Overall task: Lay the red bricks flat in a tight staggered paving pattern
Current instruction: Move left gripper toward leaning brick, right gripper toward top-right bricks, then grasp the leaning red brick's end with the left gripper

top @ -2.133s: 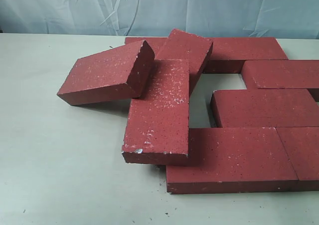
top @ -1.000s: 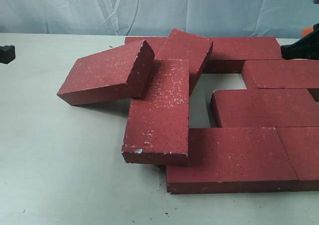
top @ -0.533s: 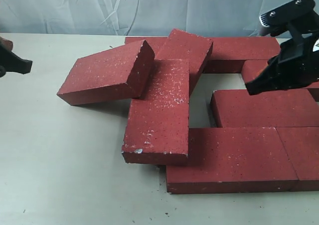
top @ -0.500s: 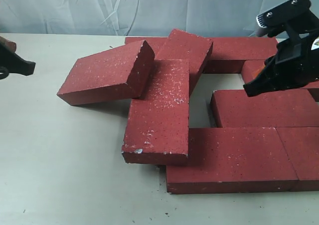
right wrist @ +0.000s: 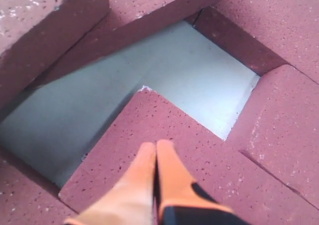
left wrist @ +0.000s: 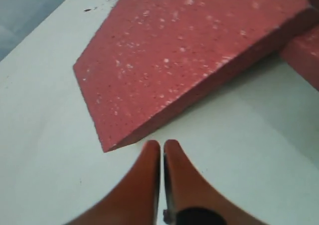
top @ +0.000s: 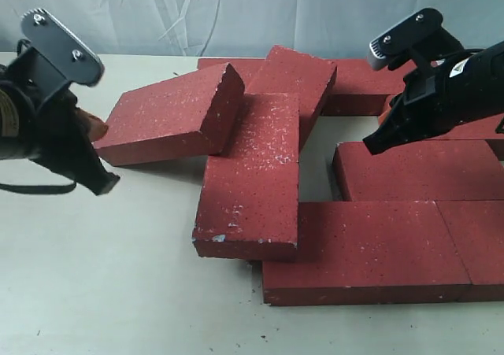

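Red bricks (top: 248, 174), rough speckled rectangular pavers, lie jumbled; left gripper (left wrist: 160, 149) and right gripper (right wrist: 156, 151) hover, jaws pressed together, empty.

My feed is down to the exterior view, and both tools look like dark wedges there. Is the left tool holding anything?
Observer: No. The left wrist view shows the left tool shut and empty, its tips by the low corner of the tilted brick.
Operator: Touching it?
Observer: It seems not. A sliver of table shows between tips and brick.
Operator: And the right tool?
Observer: The right tool is shut and empty, over a corner of a flat brick that borders the bare gap.
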`<state>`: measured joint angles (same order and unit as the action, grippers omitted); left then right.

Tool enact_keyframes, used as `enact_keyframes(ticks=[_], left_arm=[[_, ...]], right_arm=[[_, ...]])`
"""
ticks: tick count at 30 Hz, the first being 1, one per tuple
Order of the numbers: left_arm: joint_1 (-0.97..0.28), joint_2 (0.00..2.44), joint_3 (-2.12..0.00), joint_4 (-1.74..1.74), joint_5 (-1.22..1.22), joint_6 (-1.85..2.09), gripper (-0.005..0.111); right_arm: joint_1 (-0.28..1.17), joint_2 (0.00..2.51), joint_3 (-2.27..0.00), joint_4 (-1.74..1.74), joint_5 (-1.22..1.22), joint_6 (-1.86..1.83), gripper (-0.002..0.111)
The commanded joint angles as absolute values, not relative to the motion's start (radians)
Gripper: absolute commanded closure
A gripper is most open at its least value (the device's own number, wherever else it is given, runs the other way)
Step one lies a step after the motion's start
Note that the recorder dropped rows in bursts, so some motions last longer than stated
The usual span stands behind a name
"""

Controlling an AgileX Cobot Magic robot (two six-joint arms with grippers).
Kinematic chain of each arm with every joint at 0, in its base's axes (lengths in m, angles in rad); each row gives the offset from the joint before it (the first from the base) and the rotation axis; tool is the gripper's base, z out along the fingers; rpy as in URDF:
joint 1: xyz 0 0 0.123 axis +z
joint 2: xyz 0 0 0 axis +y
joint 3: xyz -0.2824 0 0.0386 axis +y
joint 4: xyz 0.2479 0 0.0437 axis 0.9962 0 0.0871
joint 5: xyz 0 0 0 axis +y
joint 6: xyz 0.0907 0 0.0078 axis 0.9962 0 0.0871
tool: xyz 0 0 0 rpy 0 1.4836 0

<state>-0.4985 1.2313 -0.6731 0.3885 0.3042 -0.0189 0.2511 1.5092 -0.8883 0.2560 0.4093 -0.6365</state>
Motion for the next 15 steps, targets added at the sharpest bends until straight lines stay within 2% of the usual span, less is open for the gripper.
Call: enact_keyframes(ticks=[1,5,9,13,15], left_arm=[[-0.55,1.233,-0.608,0.424,0.173,0.084,0.09],[-0.561,1.233,-0.533,0.502,-0.008,0.116,0.077],[-0.528,1.233,-0.443,0.661,-0.234,0.116,0.076],[-0.468,1.233,-0.4,0.67,-0.246,0.206,0.074],[-0.448,1.233,-0.39,0.67,-0.259,0.244,0.064]], right_arm=[[0.25,1.55,-0.896,0.237,0.359,-0.666,0.109],[0.25,1.556,-0.896,0.214,0.339,-0.666,0.109],[0.25,1.556,-0.896,0.207,0.3,-0.666,0.109],[0.25,1.556,-0.896,0.209,0.292,-0.666,0.109],[0.25,1.558,-0.896,0.216,0.284,-0.666,0.109]])
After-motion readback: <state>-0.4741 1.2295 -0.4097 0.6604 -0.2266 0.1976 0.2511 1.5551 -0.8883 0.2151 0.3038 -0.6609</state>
